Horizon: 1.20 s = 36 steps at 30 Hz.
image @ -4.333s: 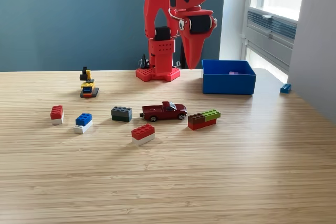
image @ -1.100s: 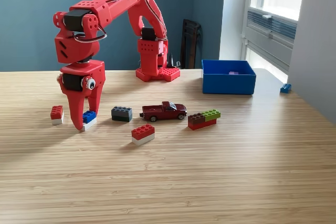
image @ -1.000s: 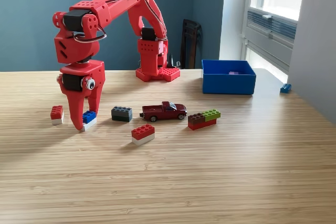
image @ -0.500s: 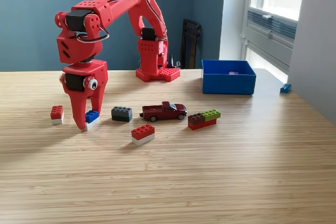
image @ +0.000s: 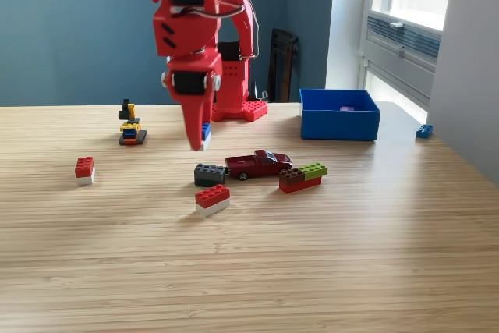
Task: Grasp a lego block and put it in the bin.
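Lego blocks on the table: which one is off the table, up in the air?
The blue-and-white lego block, pinched in the red gripper; all others rest on the wooden table.

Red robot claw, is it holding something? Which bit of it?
Yes. The gripper holds the blue-and-white lego block, pinched at its sides between the fingertips, lifted clear of the table.

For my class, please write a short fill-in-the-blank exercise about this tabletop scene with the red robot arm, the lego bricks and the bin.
1. The gripper is shut on a blue and ____ brick, held above the table.
2. The bin near the window is coloured ____.
3. The toy pickup truck is dark ____.
4. The dark grey brick touches the truck's ____ end in the exterior view.

Missing words: white; blue; red; left
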Tool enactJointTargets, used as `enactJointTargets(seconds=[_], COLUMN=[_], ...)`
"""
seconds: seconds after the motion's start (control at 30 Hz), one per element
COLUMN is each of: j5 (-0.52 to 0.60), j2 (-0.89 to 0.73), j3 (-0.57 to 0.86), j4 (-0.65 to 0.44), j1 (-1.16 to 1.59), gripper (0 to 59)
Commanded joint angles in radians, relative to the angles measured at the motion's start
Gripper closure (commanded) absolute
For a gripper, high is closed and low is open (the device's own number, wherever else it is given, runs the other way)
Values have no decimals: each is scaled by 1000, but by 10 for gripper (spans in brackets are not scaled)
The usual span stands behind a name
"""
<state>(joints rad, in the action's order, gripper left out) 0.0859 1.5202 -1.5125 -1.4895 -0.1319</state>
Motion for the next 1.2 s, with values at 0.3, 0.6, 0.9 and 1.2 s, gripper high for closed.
enactJointTargets(seconds=[0.3,0.6,0.9,1.2], j5=[117,233,322,304], j2=[546,474,94,-213], j3=[-259,-239,-49,290], j4=[-78,-86,-95,-206], j1=[672,1077,1241,1275], gripper=[586,586,585,584])
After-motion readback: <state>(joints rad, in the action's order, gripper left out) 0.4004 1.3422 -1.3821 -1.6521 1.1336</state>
